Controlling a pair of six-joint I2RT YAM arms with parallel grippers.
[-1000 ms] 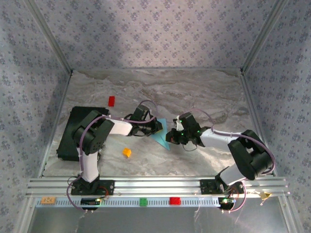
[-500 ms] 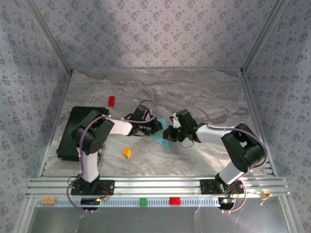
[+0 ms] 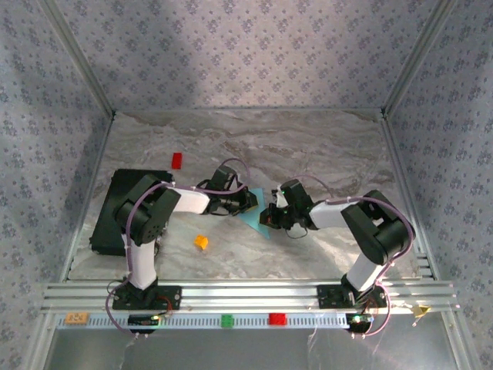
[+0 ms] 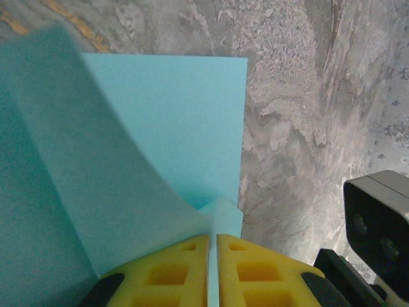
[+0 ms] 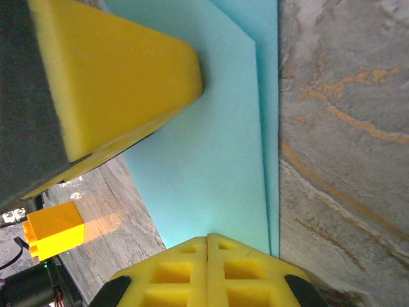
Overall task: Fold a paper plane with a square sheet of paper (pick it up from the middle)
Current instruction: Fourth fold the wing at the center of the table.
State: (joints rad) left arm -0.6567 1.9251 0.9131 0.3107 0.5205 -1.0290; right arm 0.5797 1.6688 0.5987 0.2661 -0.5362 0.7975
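Overhead, thin light-blue creased paper sheet (image 3: 254,223) mostly covered by left gripper (image 3: 249,204) and right gripper (image 3: 268,218), folds too small; wrist views crop it.

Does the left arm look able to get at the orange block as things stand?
Likely not yet: the orange block lies close over bare table, but the left gripper is shut on the blue paper and must let go first.

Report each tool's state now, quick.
Left tool: closed, pinching the folded blue paper.
Right tool: closed, pressing on the same paper.
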